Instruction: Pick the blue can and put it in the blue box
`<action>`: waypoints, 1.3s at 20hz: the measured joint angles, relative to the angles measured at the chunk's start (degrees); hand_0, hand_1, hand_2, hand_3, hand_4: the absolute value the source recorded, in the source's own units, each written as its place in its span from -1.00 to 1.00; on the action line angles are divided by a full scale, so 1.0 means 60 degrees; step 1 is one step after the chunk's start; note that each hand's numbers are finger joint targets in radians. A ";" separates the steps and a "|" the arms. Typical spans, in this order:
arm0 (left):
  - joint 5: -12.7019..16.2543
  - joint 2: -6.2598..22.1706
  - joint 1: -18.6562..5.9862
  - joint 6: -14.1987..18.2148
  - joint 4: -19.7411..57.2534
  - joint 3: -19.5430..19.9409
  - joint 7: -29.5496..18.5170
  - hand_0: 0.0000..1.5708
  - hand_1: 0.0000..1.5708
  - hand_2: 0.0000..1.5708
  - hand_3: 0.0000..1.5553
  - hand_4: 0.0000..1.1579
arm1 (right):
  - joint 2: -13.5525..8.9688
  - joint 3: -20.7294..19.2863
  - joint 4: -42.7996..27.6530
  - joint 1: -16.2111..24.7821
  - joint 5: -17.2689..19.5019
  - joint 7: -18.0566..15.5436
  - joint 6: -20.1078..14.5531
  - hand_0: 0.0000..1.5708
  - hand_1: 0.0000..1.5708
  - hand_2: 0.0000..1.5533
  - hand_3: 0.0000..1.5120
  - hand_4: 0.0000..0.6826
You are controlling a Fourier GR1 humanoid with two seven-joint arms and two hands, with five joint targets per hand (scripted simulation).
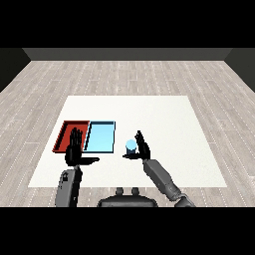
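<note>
Right hand (pixel 142 147) curls around blue can (pixel 131 146) near table's (pixel 164 114) front edge, right of blue tray (pixel 101 137); grasp looks unsettled. Seat it before lifting. Left hand (pixel 75 151) flat, empty.

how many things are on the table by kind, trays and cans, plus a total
Trays: 2, a flat red tray and a flat light blue tray side by side.
Cans: 1, a small blue can, beside the robot's right hand.
Total: 3

A red tray (pixel 65 130) lies on the white table (pixel 164 124).
</note>
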 measured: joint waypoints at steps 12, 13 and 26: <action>0.0029 0.0007 -0.0306 0.0035 0.0259 0.0084 -0.0005 -1.00 -1.00 -1.00 -1.00 -1.00 | 0.0002 0.0826 0.1459 -0.1257 -0.1386 -0.0565 -0.0160 -1.00 -1.00 -1.00 -1.00 -1.00; 0.0019 -0.0007 -0.0246 -0.0026 0.0352 0.0069 -0.0163 -1.00 -1.00 -1.00 -1.00 -1.00 | 0.0002 0.0876 0.1590 -0.1306 -0.1488 -0.0673 -0.0096 -1.00 -1.00 -1.00 -1.00 -1.00; 0.0123 0.0002 -0.0091 -0.0016 -0.0073 0.0068 0.0053 -1.00 -1.00 -1.00 -1.00 -1.00 | -0.0042 0.1533 0.1699 -0.1646 -0.1363 0.0002 -0.1888 0.99 0.99 0.92 0.91 1.00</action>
